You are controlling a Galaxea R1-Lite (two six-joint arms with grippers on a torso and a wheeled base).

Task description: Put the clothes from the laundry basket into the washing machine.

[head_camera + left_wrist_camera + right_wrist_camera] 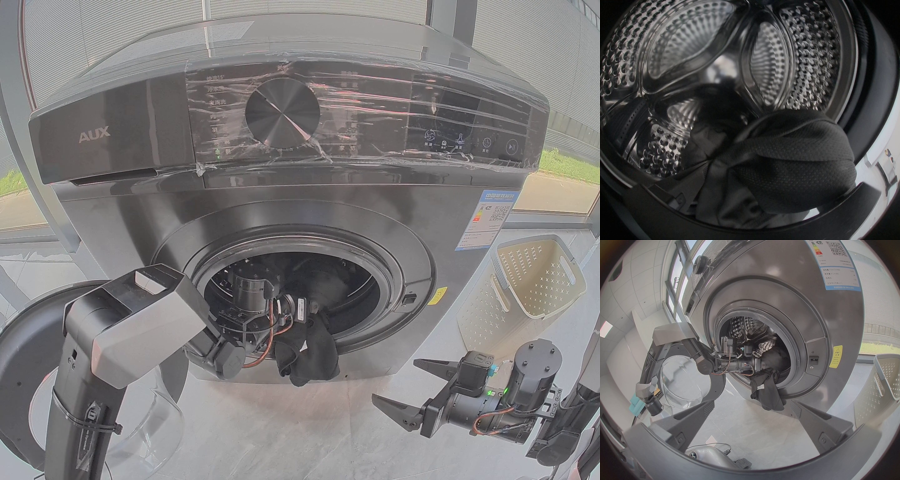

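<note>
We face the washing machine (pixel 125 212), its round door (pixel 25 350) swung open on our left. The pale laundry basket (pixel 537 281) stands upright on the floor at our right, beside the machine. A dark garment (pixel 315 356) sits partly in the drum (pixel 793 47) and hangs out over the lower rim of the opening. Our left gripper (pixel 300 309) is in the drum mouth just above the garment; we cannot tell its grip. Our right gripper (pixel 397 382) is low by the basket, spread wide and holding nothing.
</note>
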